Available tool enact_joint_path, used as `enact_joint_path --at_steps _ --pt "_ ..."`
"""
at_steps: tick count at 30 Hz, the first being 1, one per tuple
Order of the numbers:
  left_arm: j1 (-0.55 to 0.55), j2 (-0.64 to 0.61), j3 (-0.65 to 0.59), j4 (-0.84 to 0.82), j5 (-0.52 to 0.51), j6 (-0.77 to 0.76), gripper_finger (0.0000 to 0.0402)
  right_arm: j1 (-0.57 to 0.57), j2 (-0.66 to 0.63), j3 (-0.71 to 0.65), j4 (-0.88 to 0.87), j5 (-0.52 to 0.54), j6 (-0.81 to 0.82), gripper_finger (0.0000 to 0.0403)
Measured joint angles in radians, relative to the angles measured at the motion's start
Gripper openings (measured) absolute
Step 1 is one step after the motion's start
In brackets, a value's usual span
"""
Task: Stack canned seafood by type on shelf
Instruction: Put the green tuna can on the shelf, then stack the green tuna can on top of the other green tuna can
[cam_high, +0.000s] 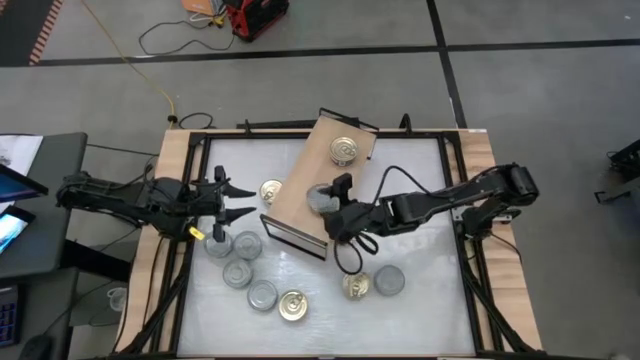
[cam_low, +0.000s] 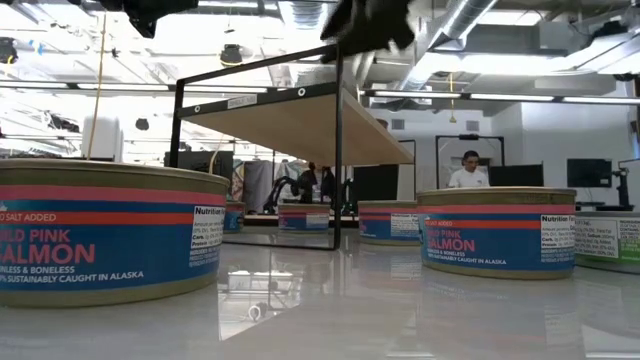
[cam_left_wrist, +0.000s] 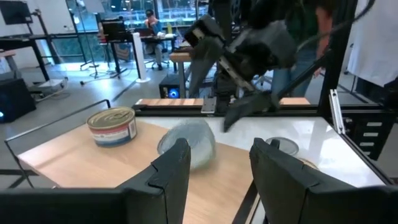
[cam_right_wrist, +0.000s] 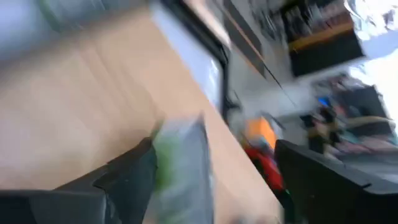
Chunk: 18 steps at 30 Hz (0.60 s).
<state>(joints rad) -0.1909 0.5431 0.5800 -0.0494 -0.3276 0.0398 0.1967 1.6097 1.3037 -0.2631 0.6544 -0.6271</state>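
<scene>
The shelf (cam_high: 300, 195) is a tan wooden board on black wire legs, lying slantwise mid-table. A gold-lidded tin (cam_high: 343, 150) stands on its far end, also visible in the left wrist view as the gold tin (cam_left_wrist: 112, 126). A grey-lidded tin (cam_high: 320, 197) sits on the shelf top, blurred and tilted in the left wrist view (cam_left_wrist: 189, 142). My right gripper (cam_high: 338, 200) hovers open right beside it, and the tin (cam_right_wrist: 180, 165) shows next to one finger. My left gripper (cam_high: 236, 200) is open, left of the shelf, holding nothing. My right gripper has its fingers spread wide over the shelf top. The grey tin's side (cam_right_wrist: 186, 155) stands close against one finger (cam_right_wrist: 127, 177). Through the blur I cannot tell whether that finger touches it.
Several loose tins stand on the white table: a gold one (cam_high: 271, 190) left of the shelf, grey ones (cam_high: 237, 272) near the left gripper, a gold one (cam_high: 293, 305), another gold one (cam_high: 356, 286) and a grey one (cam_high: 388, 280) toward the near edge. Wooden rails (cam_high: 170, 160) border the table.
</scene>
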Motion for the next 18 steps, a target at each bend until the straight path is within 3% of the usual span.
enact_joint_path --at_steps 4,7,12,18 --pt "0.0 0.0 0.0 -0.003 0.009 -0.011 0.016 -0.004 -0.008 0.029 -0.129 -0.026 0.099 0.0358" --pt "0.0 -0.001 0.0 -0.034 0.065 -0.048 0.016 0.026 -0.049 0.055 -0.275 -0.054 0.284 0.0353" --pt "-0.001 0.001 0.0 -0.073 0.116 -0.05 0.016 0.05 -0.118 0.063 -0.517 -0.3 0.747 0.0342" --pt "-0.001 0.004 0.0 -0.067 0.115 -0.002 0.016 0.116 -0.121 -0.011 -0.751 -0.444 1.137 0.0317"
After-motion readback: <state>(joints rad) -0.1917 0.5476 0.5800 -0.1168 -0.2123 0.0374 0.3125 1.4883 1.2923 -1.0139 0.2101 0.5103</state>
